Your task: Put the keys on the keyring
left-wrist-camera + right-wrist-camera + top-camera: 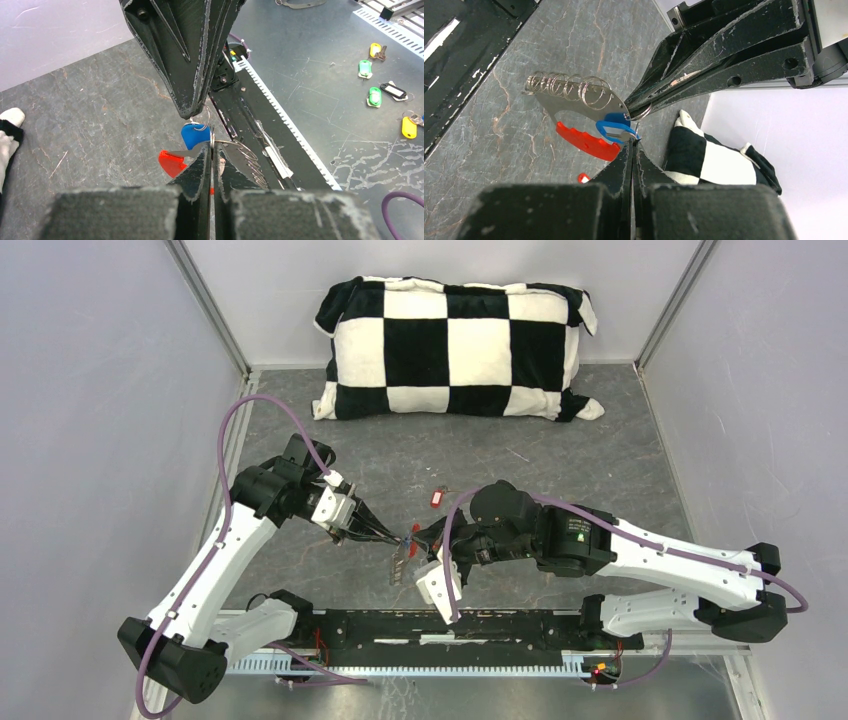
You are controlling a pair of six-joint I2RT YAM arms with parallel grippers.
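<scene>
My two grippers meet tip to tip above the middle of the grey mat. My left gripper (392,536) (212,148) is shut on a thin silver keyring (212,136), seen edge-on. A flat metal plate with several wire rings (574,92) and a red grip (586,142) hangs from it. My right gripper (421,538) (633,145) is shut on a small silver ring with a blue tag (614,127), held against the other ring. The blue tag also shows in the left wrist view (194,135). A red-tagged key (436,497) lies on the mat just behind.
A black-and-white checked pillow (455,348) lies at the back of the mat. A black rail (470,625) runs along the near edge. In the left wrist view, more keys with yellow (408,126) and green (374,96) tags lie on the metal surface beyond it.
</scene>
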